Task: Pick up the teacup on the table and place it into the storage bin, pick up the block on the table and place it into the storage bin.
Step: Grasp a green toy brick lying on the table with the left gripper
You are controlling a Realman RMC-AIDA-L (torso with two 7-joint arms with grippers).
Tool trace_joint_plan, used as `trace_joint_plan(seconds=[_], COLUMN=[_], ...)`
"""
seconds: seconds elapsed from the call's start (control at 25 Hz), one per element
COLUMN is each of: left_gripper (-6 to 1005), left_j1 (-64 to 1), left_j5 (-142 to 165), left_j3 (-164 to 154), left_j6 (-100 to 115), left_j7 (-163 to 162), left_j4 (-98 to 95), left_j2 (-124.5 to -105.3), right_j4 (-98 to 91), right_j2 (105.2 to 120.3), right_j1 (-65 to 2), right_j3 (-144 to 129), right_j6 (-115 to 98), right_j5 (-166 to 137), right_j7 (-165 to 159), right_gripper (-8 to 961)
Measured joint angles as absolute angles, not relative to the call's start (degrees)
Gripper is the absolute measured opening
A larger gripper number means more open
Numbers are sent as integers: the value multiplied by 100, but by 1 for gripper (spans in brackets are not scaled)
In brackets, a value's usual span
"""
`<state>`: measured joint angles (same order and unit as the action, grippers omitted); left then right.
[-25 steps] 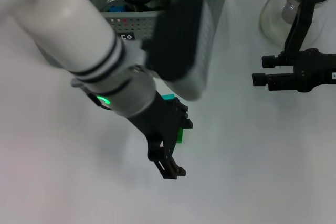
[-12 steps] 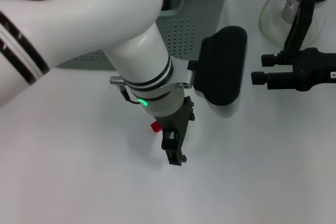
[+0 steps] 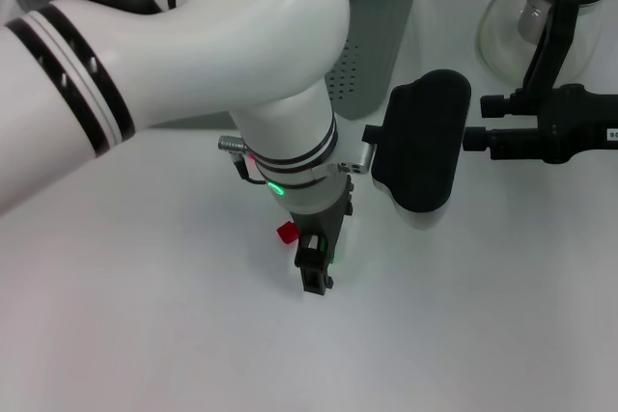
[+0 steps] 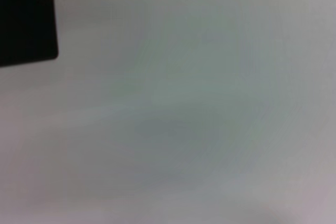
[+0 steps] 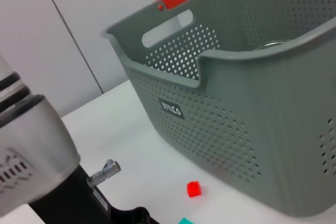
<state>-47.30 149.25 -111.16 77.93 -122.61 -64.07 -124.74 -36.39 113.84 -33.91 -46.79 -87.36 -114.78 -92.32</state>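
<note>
**Desk:** What moved in the last second?

**Me:** My left arm. It was lying slanted across the storage bin. It has since swung round, and the wrist now stands upright over the worktop. The left gripper points straight down near the red block, just beside it rather than over it. It is spread, though I see it edge-on. I judge the block pick is only being lined up.

**Desk:** And the other arm?

**Me:** The right gripper is parked off to the side, spread and empty.

**Desk:** What is in the bin?

**Me:** The right wrist camera shows only a pale glint behind the rim, and I can't name it. I see no teacup on the worktop. The red block lies outside, near the bin's perforated wall, with a teal piece close by.
</note>
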Motion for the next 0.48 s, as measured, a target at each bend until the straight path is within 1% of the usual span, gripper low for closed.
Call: trace_joint_plan(seconds=[0.48], left_gripper=[947], left_j1=[-4788], left_j5=[14965], left_j3=[-11284], left_j6=[7818], left_j7=[-12342], left_j4=[-6377], left_j2=[-12481], right_j4=[-3639], right_j2=[11391], right_j1=[-3384], right_j3=[-4649], right_j6=[-8736], right_j5=[-11478], right_j7=[-9202], right_gripper=[744])
